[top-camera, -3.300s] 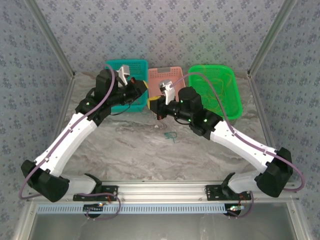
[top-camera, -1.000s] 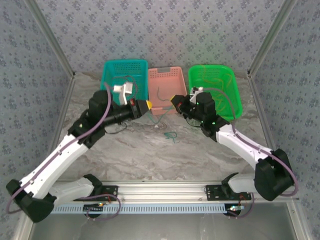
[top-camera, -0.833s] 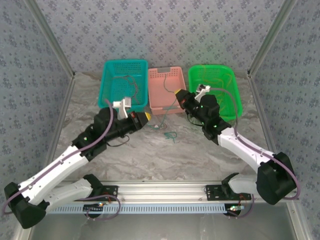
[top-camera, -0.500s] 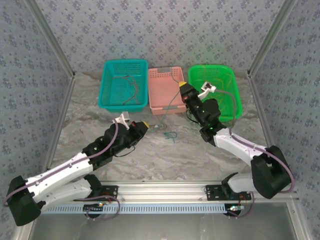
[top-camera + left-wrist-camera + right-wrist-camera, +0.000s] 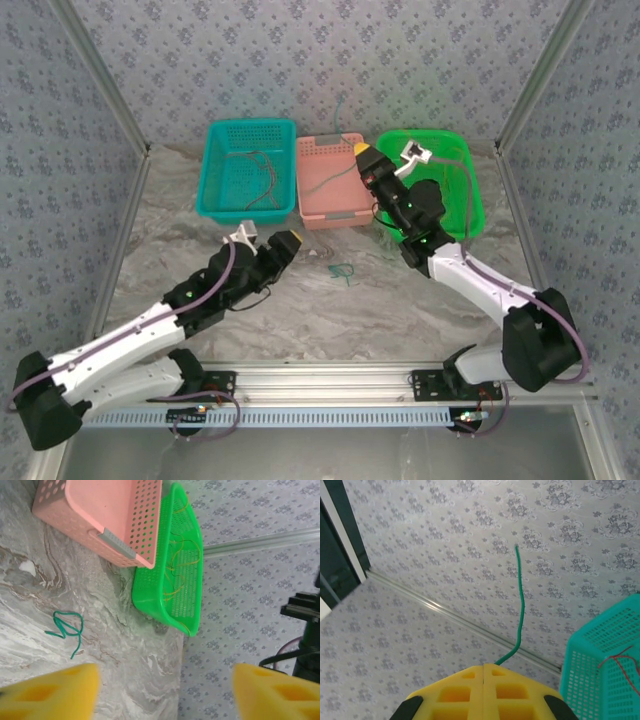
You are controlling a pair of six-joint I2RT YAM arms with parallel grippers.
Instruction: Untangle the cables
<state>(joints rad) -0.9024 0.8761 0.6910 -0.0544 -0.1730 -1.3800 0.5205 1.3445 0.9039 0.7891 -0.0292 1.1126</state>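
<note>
Right gripper (image 5: 483, 667): clamped on green cable (image 5: 521, 605), which runs straight out beyond my fingertips.
Left gripper (image 5: 162, 692): wide, empty. Loose green coil (image 5: 65, 628) lies just ahead, toward my left finger; this arm nearer.

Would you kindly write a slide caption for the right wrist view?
Right gripper shut on a green cable pointing up against the patterned wall, teal basket at right.

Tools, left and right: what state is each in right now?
Left tool: open, holding nothing.
Right tool: closed on a green cable.
</note>
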